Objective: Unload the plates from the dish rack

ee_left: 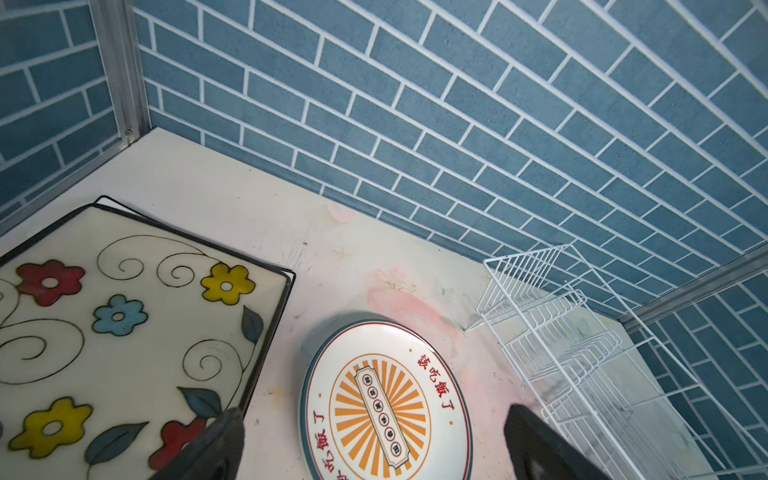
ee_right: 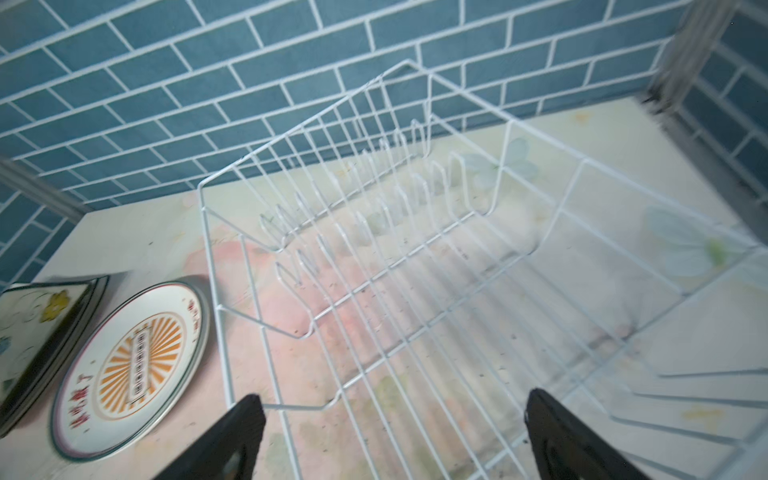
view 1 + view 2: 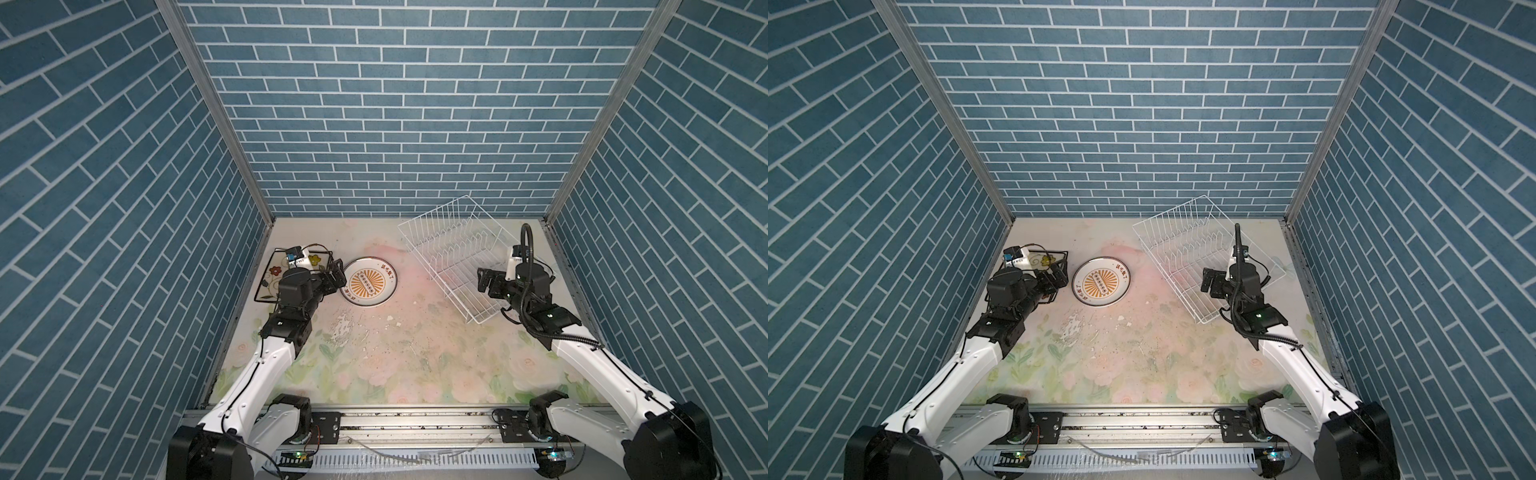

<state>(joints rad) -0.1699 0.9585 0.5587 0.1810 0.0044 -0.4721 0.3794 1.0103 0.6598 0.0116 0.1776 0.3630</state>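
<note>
Alt text: my empty rack (image 3: 449,249) sits at two o'clock. Flat at ten o'clock lie a round plate (image 3: 368,282) just beside stacked square plates (image 1: 124,316). My left claw (image 3: 336,275) and right claw (image 3: 483,284) both gape, holding nothing. Plates look glazed, stiff, slippery, breakable; I'd pinch a rim.

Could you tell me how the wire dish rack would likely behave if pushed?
The dish rack is thin open wire holding nothing, so probably light and apt to slide or pivot on the smooth table. Its crossed wire grid looks stiff, unlikely to flop.
</note>
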